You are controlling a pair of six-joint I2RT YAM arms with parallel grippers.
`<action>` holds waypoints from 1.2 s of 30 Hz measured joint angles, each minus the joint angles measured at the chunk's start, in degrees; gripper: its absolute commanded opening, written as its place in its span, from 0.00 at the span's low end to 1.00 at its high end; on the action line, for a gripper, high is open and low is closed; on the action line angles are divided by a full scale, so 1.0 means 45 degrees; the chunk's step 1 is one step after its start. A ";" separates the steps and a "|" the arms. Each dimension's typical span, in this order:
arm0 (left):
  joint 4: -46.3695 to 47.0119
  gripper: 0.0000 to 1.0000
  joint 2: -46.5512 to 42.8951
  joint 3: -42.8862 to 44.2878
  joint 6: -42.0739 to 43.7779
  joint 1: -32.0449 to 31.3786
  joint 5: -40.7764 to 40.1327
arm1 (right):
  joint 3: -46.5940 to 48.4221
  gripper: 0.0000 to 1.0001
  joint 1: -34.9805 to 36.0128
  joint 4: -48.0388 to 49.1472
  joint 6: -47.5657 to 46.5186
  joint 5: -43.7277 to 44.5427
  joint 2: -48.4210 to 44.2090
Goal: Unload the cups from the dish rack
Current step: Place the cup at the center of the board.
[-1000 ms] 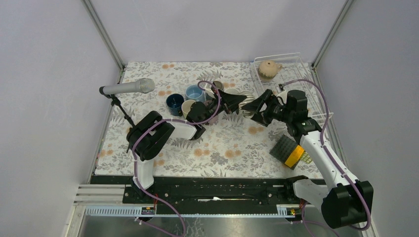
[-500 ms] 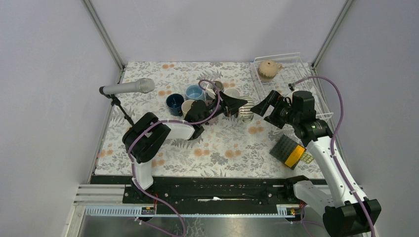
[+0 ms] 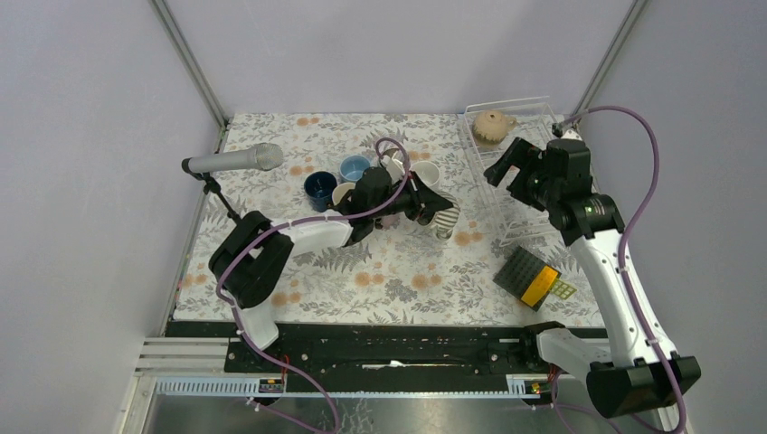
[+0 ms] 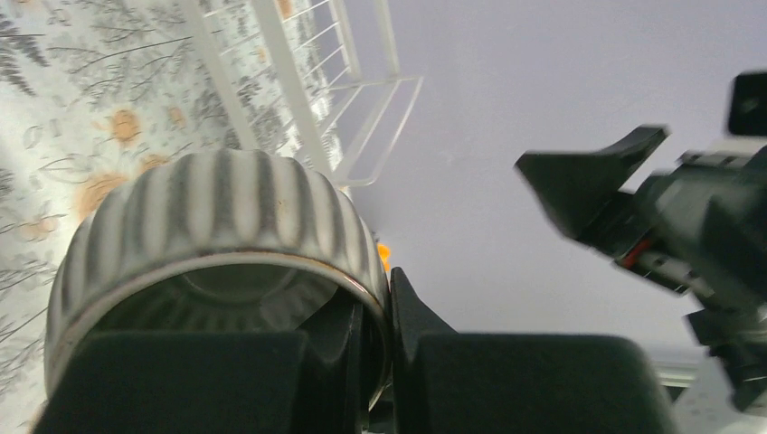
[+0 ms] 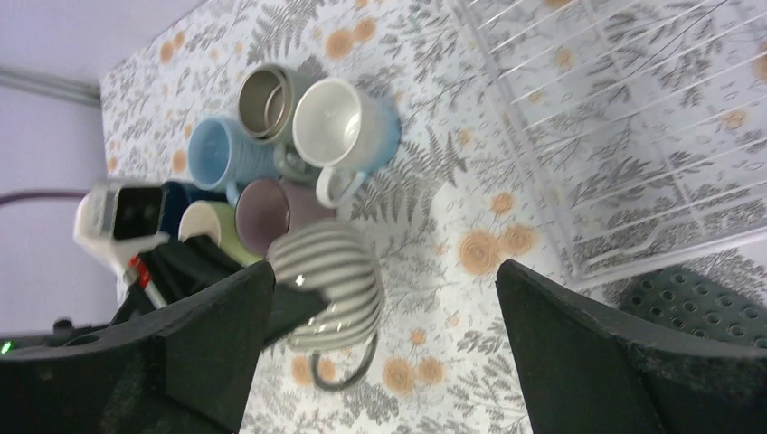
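Pale grey walls close in a table spread with a floral cloth of grey ferns and orange blooms. Largest on it is the white wire dish rack, a low-sided rectangular basket in the far right corner. It holds one rounded tan mug, upside down at its far end. The right gripper hangs above the rack with its fingers spread wide and nothing between them. The left gripper reaches to the middle of the table and is clamped on the rim of a ribbed grey-and-white striped mug, one finger inside the mouth and one outside. That mug is out of the rack, just left of it and over the cloth; whether its base touches the cloth cannot be told. At the left edge a grey microphone is held level on a black stand. A square black-and-orange pad lies on the cloth just beside the rack's near end. Left of the striped mug, a tight huddle of smaller mugs stands on the cloth: a white mug, a light blue mug, a dark blue mug, a pale green mug, a dusky pink mug and a metallic grey mug.
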 measured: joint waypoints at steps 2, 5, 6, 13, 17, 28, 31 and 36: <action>-0.1268 0.00 -0.0262 0.0350 0.0782 0.0005 0.0039 | 0.0359 1.00 -0.0384 0.0097 -0.0039 0.0019 0.0583; -0.3075 0.00 -0.0423 0.1141 0.1919 0.0005 0.0117 | 0.0578 1.00 -0.1122 0.0359 -0.0034 -0.0160 0.1350; -0.3643 0.00 -0.0423 0.1457 0.2297 0.0000 0.0112 | 0.0651 1.00 -0.1307 0.0379 -0.0034 -0.0189 0.1598; -0.8884 0.00 -0.0340 0.4148 0.5935 -0.0262 -0.0466 | 0.0952 1.00 -0.1705 0.0782 -0.0005 -0.0325 0.2472; -1.1103 0.00 0.0117 0.5581 0.7854 -0.0743 -0.1413 | 0.0981 1.00 -0.1710 0.0996 0.0107 -0.0529 0.2642; -1.4858 0.00 0.2443 0.7077 1.0739 -0.1933 -0.3949 | 0.0981 1.00 -0.1710 0.1370 0.0277 -0.0631 0.2739; -1.5271 0.00 0.2963 0.7563 1.1074 -0.1938 -0.4274 | 0.0981 1.00 -0.1710 0.1370 0.0301 -0.0622 0.2730; -1.5494 0.00 0.3560 0.8456 1.1434 -0.1923 -0.4532 | 0.0981 1.00 -0.1710 0.1370 0.0321 -0.0612 0.2720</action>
